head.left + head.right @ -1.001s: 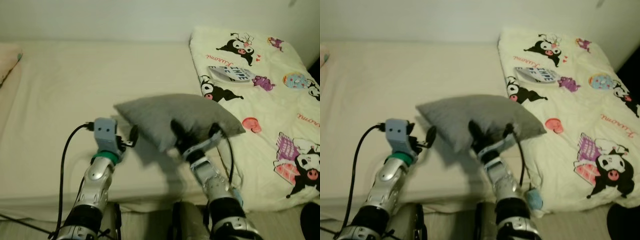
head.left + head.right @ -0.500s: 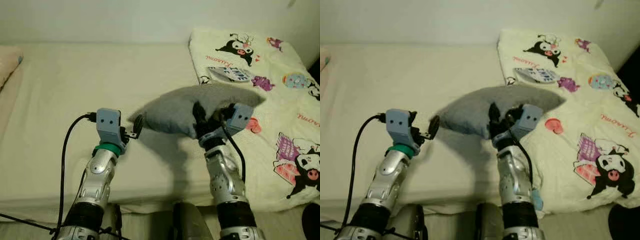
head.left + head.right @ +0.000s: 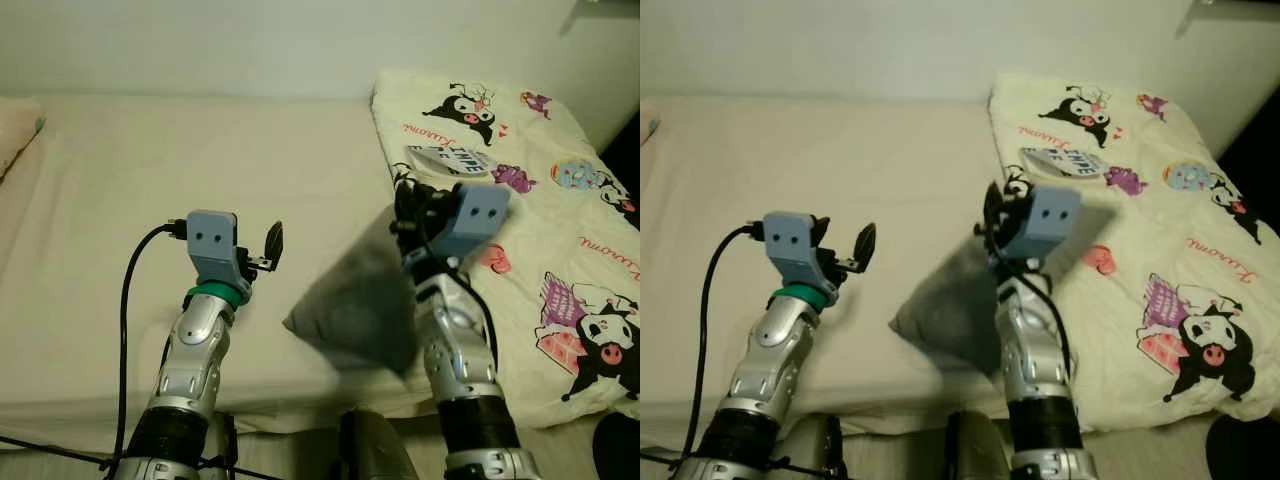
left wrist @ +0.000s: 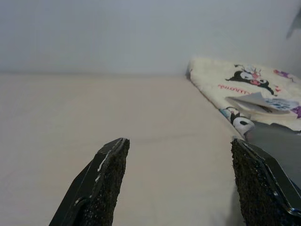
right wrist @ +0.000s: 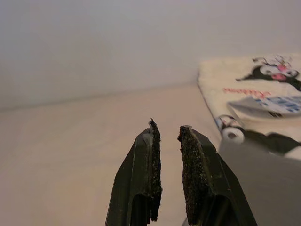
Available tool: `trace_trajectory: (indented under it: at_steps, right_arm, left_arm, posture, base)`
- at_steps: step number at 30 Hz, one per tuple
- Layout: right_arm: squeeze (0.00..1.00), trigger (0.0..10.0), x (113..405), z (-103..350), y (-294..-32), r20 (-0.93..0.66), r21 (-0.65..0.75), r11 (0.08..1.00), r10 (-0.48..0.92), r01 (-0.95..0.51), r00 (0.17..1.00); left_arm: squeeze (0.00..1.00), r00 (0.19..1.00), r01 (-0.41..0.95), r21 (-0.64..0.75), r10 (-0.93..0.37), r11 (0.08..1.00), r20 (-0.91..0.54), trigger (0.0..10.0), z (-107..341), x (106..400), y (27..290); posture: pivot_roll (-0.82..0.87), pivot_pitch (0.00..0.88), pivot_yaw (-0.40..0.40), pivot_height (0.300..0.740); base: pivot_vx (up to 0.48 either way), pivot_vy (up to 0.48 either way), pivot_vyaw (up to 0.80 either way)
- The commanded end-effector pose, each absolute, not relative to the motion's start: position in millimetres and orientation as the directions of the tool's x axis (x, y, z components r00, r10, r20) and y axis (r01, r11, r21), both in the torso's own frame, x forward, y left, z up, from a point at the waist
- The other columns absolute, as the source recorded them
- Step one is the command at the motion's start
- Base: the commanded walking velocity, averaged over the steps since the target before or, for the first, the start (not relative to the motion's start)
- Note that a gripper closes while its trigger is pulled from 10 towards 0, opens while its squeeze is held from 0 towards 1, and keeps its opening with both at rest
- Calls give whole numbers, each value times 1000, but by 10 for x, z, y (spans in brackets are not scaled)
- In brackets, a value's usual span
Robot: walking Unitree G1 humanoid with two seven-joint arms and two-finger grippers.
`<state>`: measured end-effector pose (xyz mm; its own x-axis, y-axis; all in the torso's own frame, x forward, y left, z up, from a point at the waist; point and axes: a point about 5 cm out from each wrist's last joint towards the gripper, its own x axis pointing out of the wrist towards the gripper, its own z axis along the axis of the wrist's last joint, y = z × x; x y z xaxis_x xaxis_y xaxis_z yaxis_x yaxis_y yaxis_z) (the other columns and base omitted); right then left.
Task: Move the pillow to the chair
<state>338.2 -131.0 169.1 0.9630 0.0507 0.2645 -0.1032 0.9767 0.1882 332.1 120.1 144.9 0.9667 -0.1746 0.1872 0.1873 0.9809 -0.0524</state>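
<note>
— What's different from a second ago?
— My right gripper [image 3: 405, 205] is raised higher, and the grey pillow [image 3: 355, 305] is now below it.

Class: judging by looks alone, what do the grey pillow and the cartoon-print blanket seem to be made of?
Grey pillow: probably soft, matte woven fabric over stuffing, since it sags limply. Cartoon-print blanket: seemingly smooth printed cloth, thin and padded, with rounded folded edges.

Nearly closed right gripper [image 5: 170, 136] over bed [image 5: 70, 136]
</note>
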Motion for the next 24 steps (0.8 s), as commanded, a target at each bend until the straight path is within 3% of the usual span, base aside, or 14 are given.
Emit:
trace_trajectory:
  at_steps: [1,11,17,24]
  right_arm:
    - [0,10000,3353,1526,-1341,188,187,979,46,-82,981]
    - [0,10000,3328,1257,-1456,57,212,977,-16,4,998]
    - [0,10000,3301,1136,-1548,6,211,976,-57,54,998]
    - [0,10000,3260,958,-1613,-82,121,990,-66,76,994]
  left_arm:
    - [0,972,181,-47,-172,982,158,10000,1391,3288,1185]
    - [0,983,152,-58,-145,987,114,10000,1316,3279,1238]
    - [0,977,207,-27,-205,978,61,10000,1183,3272,1229]
    - [0,971,239,26,-240,971,18,10000,1119,3298,1240]
  posture:
    - [-38,1,-23,623]
    - [-48,10,-17,623]
    - [-53,18,-14,623]
    - [-65,31,5,623]
  base:
    - [0,0,0]
    - [0,0,0]
    - [0,0,0]
    - [0,0,0]
